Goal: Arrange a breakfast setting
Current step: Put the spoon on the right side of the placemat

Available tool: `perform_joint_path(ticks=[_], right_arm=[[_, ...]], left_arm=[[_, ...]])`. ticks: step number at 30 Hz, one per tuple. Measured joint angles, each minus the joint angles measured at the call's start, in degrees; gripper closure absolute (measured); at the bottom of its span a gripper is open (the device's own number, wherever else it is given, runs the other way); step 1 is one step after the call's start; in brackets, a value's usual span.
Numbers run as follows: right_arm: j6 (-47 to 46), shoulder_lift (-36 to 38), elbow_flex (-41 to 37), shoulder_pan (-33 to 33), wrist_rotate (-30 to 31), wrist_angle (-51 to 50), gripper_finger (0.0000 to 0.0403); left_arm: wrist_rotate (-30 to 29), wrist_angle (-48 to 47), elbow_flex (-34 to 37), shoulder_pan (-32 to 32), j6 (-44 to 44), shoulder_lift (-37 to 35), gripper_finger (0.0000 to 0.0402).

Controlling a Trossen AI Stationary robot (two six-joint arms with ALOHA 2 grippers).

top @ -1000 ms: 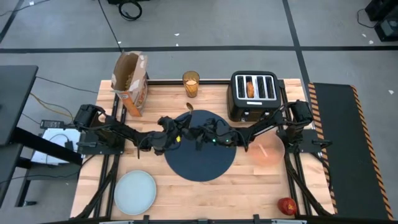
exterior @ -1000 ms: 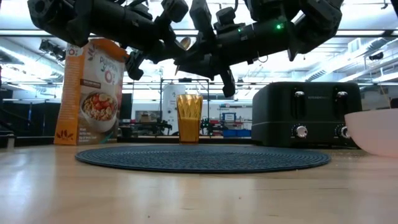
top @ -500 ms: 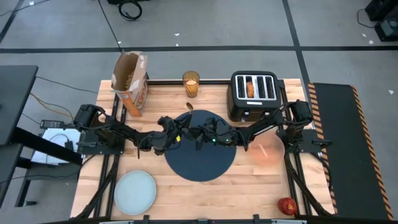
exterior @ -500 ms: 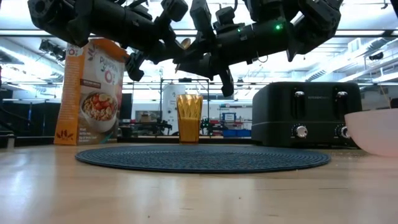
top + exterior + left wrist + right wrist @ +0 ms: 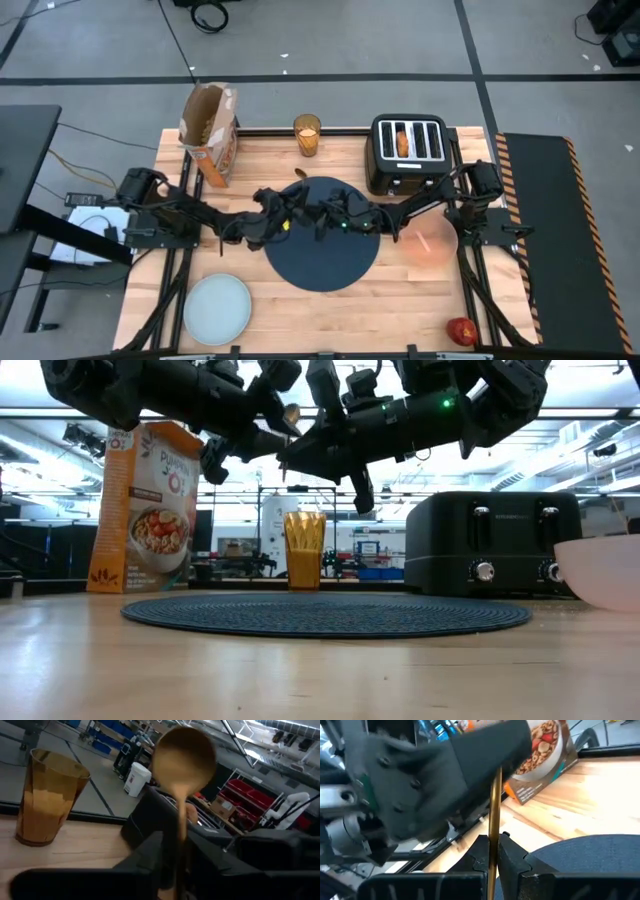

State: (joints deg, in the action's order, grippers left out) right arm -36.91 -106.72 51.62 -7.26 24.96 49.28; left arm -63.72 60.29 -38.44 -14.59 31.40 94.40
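The gold spoon (image 5: 184,757) is held up in the air over the far part of the dark-blue mat (image 5: 322,232), bowl end up (image 5: 291,411). My left gripper (image 5: 175,865) and my right gripper (image 5: 494,857) meet there, and the right one is shut on its handle. The pinkish bowl (image 5: 432,243) stands right of the mat. The pale plate (image 5: 217,308) lies at the near left. The amber glass (image 5: 307,135) stands at the far edge. The red apple (image 5: 461,331) lies at the near right. The toast (image 5: 402,142) sticks up out of a toaster slot. My left gripper is letting go of the spoon's handle (image 5: 182,837) between its two fingers, below the bowl end. The spoon stands roughly upright out of the hold, bowl on top, clear of the mat. My right gripper pinches the handle (image 5: 495,827) between its two fingertips (image 5: 481,854), coming from the table's right. The handle runs up past the fingers toward my left gripper, clear of the mat.
The black toaster (image 5: 408,155) stands at the far right and the cereal box (image 5: 210,130) at the far left. Bare wood shows in front of the mat and between the plate and the apple.
My left gripper has opened a little. The spoon's bowl end has gone up and left.
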Motion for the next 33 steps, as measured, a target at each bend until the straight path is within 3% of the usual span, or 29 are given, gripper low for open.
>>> perform_joint_path(ticks=[5,8,14,19,27,30,33], right_arm=[[-0.7,0.7,-0.1,-0.8,0.6,0.0,0.0381],[-2.1,2.8,-0.8,-1.7,0.7,-2.5,0.0381],[-6.8,10.3,-1.6,-6.8,0.7,-16.0,0.0381],[-22.2,18.0,-1.6,-13.3,0.5,-34.1,0.0381],[-60.1,24.7,-1.6,-19.6,5.5,-68.4,0.0381],[-67.4,23.3,-1.6,-17.9,3.9,-74.0,0.0381],[-68.8,20.8,-1.6,-15.1,-0.1,-73.5,0.0381]], left_arm=[[0.3,-1.8,0.1,-4.3,-4.5,-2.0,0.0215],[0.6,-8.0,0.1,-9.6,-7.6,-5.7,0.0181],[0.6,-26.1,0.0,-22.7,-10.1,-12.8,0.0166],[0.6,-34.2,0.1,-32.0,-11.0,-12.9,0.0176],[0.5,-35.9,0.1,-36.8,-10.0,-9.7,0.0179],[0.3,-35.8,0.0,-37.2,-10.1,-8.5,0.0179],[0.3,-36.6,0.1,-37.2,-8.9,-7.4,0.0179]])
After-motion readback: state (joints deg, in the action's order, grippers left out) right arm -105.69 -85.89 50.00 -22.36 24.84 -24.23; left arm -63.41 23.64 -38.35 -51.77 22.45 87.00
